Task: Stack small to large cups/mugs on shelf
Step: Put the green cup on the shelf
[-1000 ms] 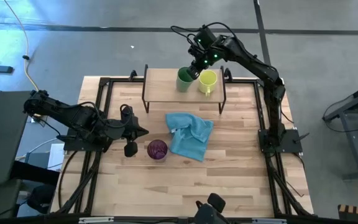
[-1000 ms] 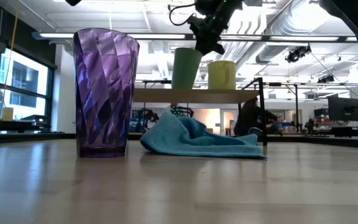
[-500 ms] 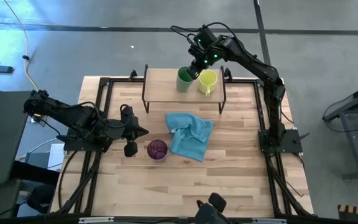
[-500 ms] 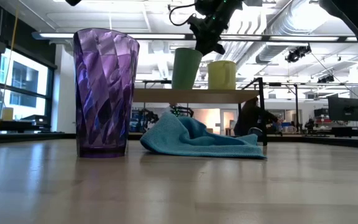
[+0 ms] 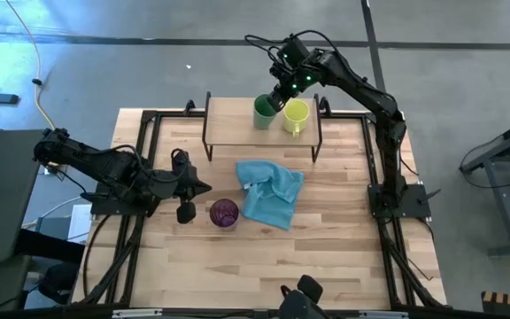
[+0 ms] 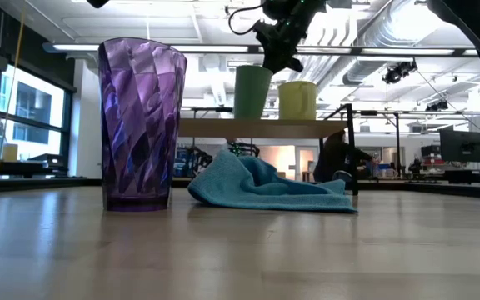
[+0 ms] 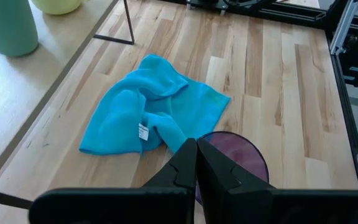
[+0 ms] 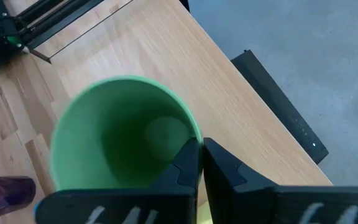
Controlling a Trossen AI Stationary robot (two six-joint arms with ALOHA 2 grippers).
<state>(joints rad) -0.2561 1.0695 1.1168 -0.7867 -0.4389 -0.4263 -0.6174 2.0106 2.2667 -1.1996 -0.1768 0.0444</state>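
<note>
The green cup (image 5: 263, 112) and the yellow-green mug (image 5: 296, 116) stand side by side on the small wood-topped shelf (image 5: 233, 126) at the table's far side. They also show in the low view, the cup (image 6: 252, 92) left of the mug (image 6: 297, 100). My right gripper (image 5: 277, 99) is above the shelf, shut on the green cup (image 8: 117, 137). The purple tumbler (image 5: 224, 213) stands upright on the table near the blue cloth (image 5: 270, 193). My left gripper (image 5: 205, 187) is shut and empty, just left of the tumbler (image 7: 238, 158). My right gripper pinches the green cup's rim (image 8: 193, 132) on the side toward the mug, one finger inside the cup and one outside. The fingers come from above, pointing down. The cup is upright with its base at the shelf top (image 6: 252, 117); whether it rests there I cannot tell.
The crumpled blue cloth (image 7: 148, 109) lies on the table in front of the shelf. The shelf's thin black legs (image 5: 207, 142) stand on the plank tabletop. Black frame rails (image 5: 144, 133) run along the table's left and right sides. Bare wood lies toward the near edge (image 5: 273, 266).
My right gripper is still shut on the green cup, which stays upright on the shelf top.
</note>
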